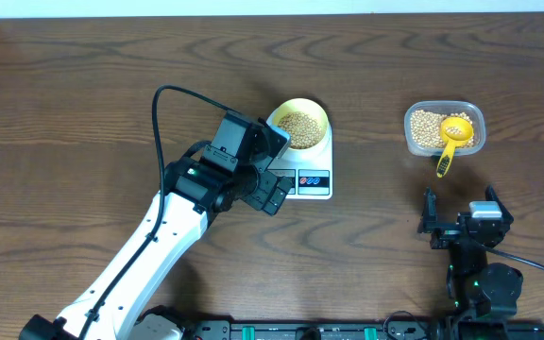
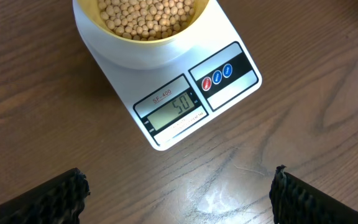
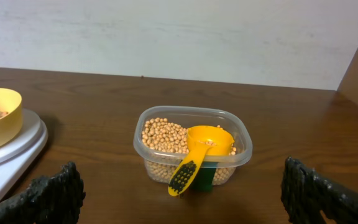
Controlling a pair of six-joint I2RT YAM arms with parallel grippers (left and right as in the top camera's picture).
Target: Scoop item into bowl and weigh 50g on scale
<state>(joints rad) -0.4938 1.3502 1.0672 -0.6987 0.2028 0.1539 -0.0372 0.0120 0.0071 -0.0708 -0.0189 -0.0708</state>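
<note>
Both jaws wide open, empty: left gripper [image 2: 179,199] over the bench just before the scale [image 2: 232,96], right gripper [image 3: 185,208] well apart. Display reads 50, so weighing looks done. Scale's long axis runs near-far, display nearest. Bowl [image 2: 142,53] of beans [image 2: 148,15] on its far platform. Scoop [image 3: 194,158] rests in container [image 3: 244,134].
</note>
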